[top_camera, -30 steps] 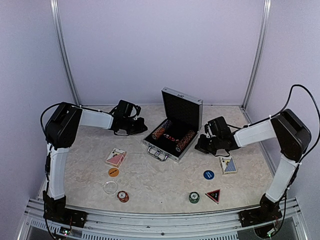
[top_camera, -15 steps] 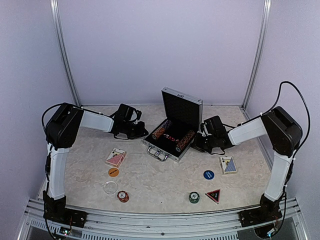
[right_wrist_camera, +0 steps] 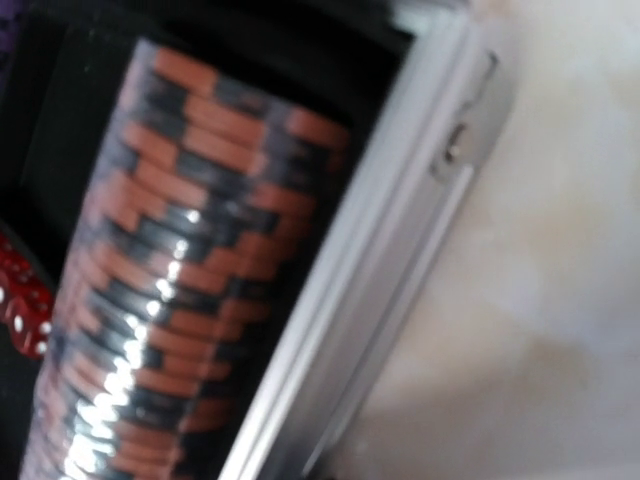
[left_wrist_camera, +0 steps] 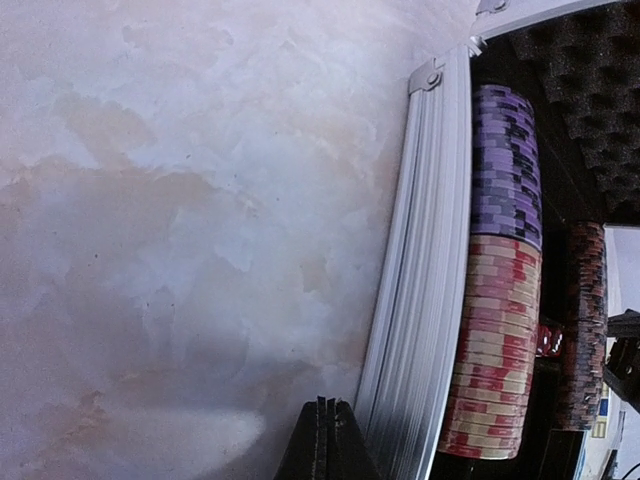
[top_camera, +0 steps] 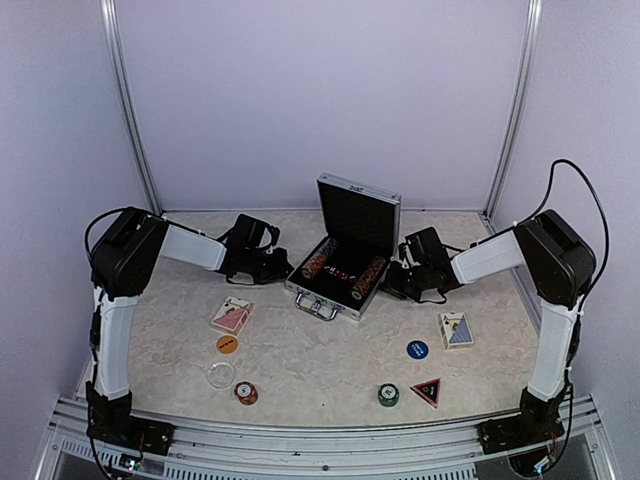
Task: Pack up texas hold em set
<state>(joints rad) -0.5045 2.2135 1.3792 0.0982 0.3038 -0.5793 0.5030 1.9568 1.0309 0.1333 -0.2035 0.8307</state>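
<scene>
The small silver case [top_camera: 322,298] stands open mid-table, lid [top_camera: 358,214] upright, with rows of chips [top_camera: 340,268] in its black lining. My left gripper [top_camera: 287,268] is shut, its tip [left_wrist_camera: 326,432] beside the case's left wall [left_wrist_camera: 420,300]. Purple chips [left_wrist_camera: 505,165] and red-white chips [left_wrist_camera: 495,350] lie just inside. My right gripper [top_camera: 391,284] is at the case's right side. Its fingers are hidden in the right wrist view, which shows the rim [right_wrist_camera: 370,300] and orange-black chips [right_wrist_camera: 170,250]. Neither gripper holds anything.
Loose on the table at the left: a red deck [top_camera: 232,316], orange disc [top_camera: 227,344], clear disc [top_camera: 220,375], red chip stack [top_camera: 245,392]. At the right: a blue deck [top_camera: 456,330], blue disc [top_camera: 417,349], green chip stack [top_camera: 388,395], red-black triangle marker [top_camera: 427,390].
Both grippers have closed in on the case from either side. The case has turned slightly and shifted a little toward the left and back.
</scene>
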